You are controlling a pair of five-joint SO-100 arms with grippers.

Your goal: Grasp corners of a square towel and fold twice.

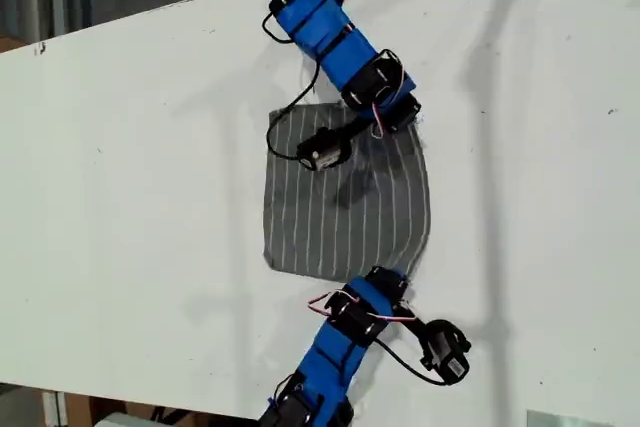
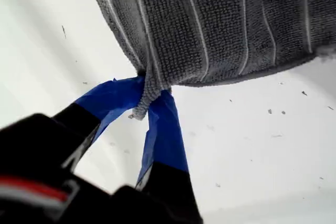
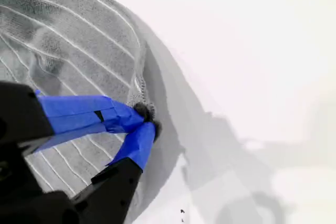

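White table [image 1: 150,197] bearing the square towel [image 1: 340,207], which lies near the middle of the exterior view, grey with thin white stripes running from the far side to the near side; most of the cloth is flat, while its edge on the exterior view's right curves inward and lifts off the table toward the near end. Two blue and black arms reach in, one from the top of the exterior view [image 1: 330,32] and one from the bottom [image 1: 335,352], each meeting the towel on the exterior view's right side. My first gripper [image 2: 149,106], at the far corner on the exterior view's right [image 1: 405,112], is clamped on one of the corners [image 2: 139,109], the pointed hemmed tip bunched between the blue jaws and poking out below them. My second gripper [image 3: 147,119], at the near end of the same side [image 1: 388,282], is closed on the towel's raised hemmed edge [image 3: 140,90], with the cloth's shadow falling on the table beside it. A black camera module [image 1: 322,152] on the far arm hangs over the towel's far part
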